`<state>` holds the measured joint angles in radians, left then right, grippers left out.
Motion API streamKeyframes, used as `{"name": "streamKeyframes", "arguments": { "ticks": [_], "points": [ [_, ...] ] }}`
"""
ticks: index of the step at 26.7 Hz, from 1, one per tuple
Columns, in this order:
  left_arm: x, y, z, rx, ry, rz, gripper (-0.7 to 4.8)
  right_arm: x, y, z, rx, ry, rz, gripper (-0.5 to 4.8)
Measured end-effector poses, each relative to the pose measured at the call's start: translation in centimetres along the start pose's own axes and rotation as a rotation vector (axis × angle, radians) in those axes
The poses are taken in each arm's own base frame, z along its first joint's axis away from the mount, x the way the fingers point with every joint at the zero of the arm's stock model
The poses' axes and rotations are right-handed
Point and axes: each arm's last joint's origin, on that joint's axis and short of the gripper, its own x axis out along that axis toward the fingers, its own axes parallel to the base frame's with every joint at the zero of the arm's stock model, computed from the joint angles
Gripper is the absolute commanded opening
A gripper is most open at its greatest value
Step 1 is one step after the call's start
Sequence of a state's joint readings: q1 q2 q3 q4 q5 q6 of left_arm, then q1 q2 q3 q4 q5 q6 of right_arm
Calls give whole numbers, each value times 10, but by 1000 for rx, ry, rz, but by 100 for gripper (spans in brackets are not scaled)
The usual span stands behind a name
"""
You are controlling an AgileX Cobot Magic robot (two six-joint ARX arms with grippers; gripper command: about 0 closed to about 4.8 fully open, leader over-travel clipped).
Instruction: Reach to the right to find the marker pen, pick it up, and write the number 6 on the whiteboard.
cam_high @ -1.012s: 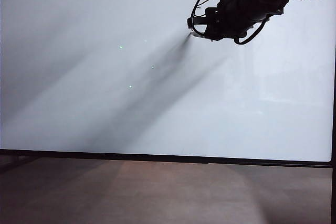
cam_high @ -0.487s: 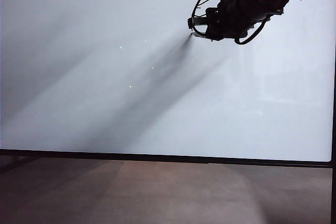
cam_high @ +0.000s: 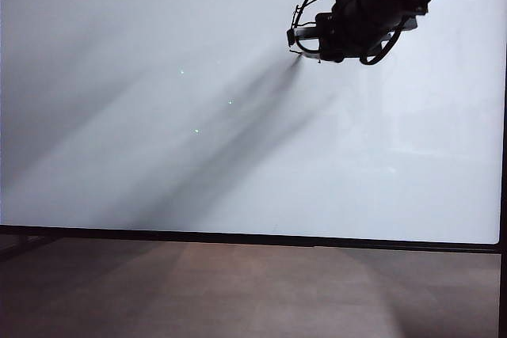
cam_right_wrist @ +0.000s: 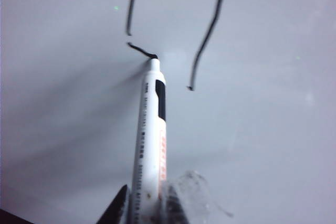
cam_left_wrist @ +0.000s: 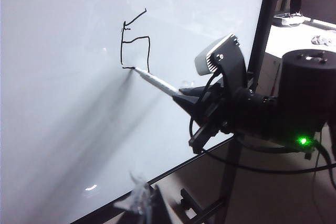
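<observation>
Right pincer (cam_high: 295,37) has edged right, pinching the pen (cam_right_wrist: 151,129) by its back end, tip on the whiteboard (cam_high: 158,156) closing the 6 (cam_left_wrist: 134,43). Light, stiff, slippery barrel: you'd grip mid-barrel. Left pincer: shut, empty.

1 whiteboard (cam_high: 158,116), 1 marker pen (cam_right_wrist: 150,140), 1 number 6 (cam_left_wrist: 134,43), 1 right tool (cam_right_wrist: 144,211).

The exterior view faces the whiteboard (cam_high: 198,116) squarely from afar. The left wrist view sees it obliquely; the right wrist view, close. All share it.
</observation>
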<state>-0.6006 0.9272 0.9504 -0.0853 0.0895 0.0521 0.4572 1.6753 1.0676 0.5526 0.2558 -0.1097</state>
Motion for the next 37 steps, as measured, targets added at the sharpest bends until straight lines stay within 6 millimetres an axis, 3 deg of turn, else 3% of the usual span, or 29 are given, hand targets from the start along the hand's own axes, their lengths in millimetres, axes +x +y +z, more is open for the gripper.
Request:
{"name": "streamKeyframes", "arguments": {
  "ticks": [25, 31, 37],
  "points": [
    [0, 0, 0, 0, 0, 0, -7, -10, -5, 8, -5, 48, -72, -1],
    [0, 0, 0, 0, 0, 0, -7, -22, -8, 27, 12, -3, -53, -1],
    [0, 0, 0, 0, 0, 1, -6, -50, -12, 61, 34, -83, -8, -1]
  ]
}}
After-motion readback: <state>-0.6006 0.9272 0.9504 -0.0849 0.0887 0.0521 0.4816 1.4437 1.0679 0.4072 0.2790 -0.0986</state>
